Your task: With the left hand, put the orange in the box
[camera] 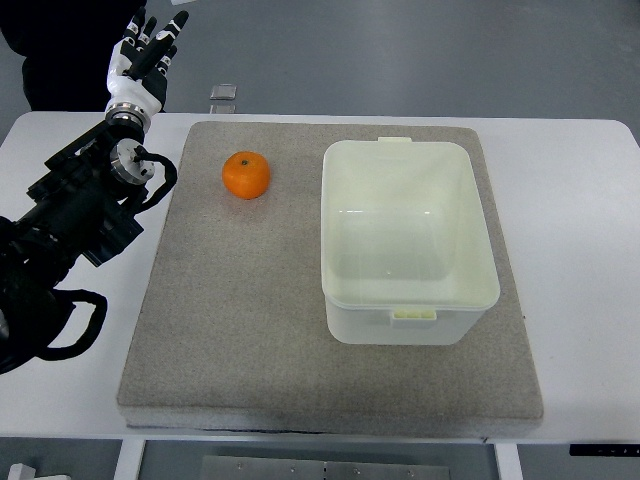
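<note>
A steep overhead view of a white counter carrying a grey felt mat. At the far left, the robot's black left arm comes in from the picture's edge and reaches up toward the counter's far corner. Its left hand sits beyond the mat's corner, fingers spread straight and holding nothing. To its right, on the mat's far left part, rests the orange, stem end up, well apart from the hand. Further right stands the box, a translucent white plastic tub with no lid, nothing inside.

The task looks to be at its start: the orange is not yet grasped. The next move likely calls for bringing the hand over the fruit, then closing round it.

The right arm is out of view. The arm's lower part is cut off at the left edge, and a small pale object behind the mat is too small to identify.
</note>
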Available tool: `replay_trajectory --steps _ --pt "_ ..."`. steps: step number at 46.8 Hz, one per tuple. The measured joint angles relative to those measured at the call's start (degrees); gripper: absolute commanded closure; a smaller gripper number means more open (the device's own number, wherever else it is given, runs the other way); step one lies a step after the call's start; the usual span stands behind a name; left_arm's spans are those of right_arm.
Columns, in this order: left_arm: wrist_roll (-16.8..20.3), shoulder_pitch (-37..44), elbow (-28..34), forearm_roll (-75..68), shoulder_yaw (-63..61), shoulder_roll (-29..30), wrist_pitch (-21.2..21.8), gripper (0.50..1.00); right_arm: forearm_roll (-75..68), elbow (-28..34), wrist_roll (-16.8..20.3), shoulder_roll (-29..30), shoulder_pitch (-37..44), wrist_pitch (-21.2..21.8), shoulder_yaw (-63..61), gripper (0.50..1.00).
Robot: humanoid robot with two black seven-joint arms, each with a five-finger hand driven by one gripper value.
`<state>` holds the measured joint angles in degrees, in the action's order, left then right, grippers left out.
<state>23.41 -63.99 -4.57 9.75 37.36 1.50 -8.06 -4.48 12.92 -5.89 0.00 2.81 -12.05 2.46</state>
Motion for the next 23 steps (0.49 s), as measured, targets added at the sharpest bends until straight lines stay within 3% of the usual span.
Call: replay_trajectory --steps 23 --pt "0.84 0.08 0.0 0.09 0.0 0.08 0.02 0.506 0.0 -0.02 0.0 0.0 0.0 0.0 0.0 0.556"
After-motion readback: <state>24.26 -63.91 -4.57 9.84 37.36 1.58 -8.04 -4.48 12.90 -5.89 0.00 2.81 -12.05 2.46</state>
